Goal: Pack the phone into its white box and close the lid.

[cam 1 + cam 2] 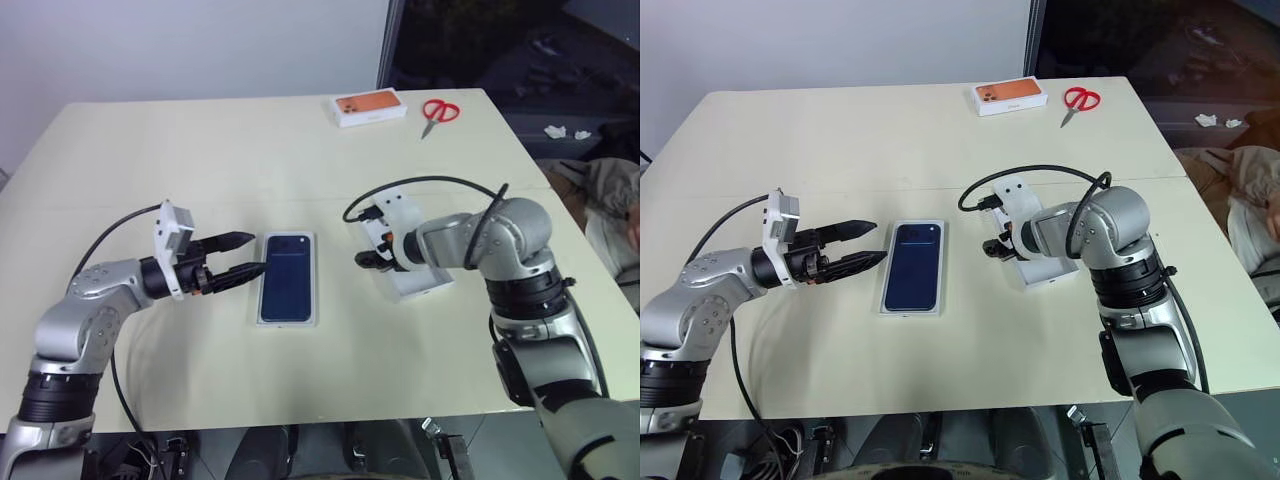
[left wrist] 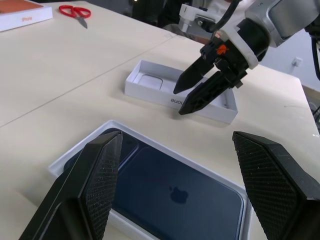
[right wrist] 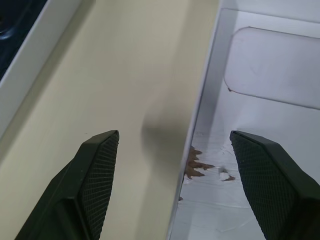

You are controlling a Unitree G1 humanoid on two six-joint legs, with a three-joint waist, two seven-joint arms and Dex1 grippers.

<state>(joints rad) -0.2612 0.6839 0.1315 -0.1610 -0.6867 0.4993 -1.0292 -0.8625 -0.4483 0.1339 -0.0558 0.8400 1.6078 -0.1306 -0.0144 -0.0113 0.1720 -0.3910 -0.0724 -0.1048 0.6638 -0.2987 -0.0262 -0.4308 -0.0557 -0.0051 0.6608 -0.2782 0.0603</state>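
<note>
Right gripper, jaws open and empty, straddles the lid wall; closing off-centre risks a skewed lift

Glossy dark navy glass-like phone in matt white cardboard tray; matt white cardboard lid, inner paper torn rough; black gripper fingers cross-hatch textured; smooth matt cream table.

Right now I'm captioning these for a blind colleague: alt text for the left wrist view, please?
The phone lies in the white box on a cream table, framed by the open left claw. Beyond, the open right claw straddles the near wall of the upturned lid; red scissors lie far off.
</note>
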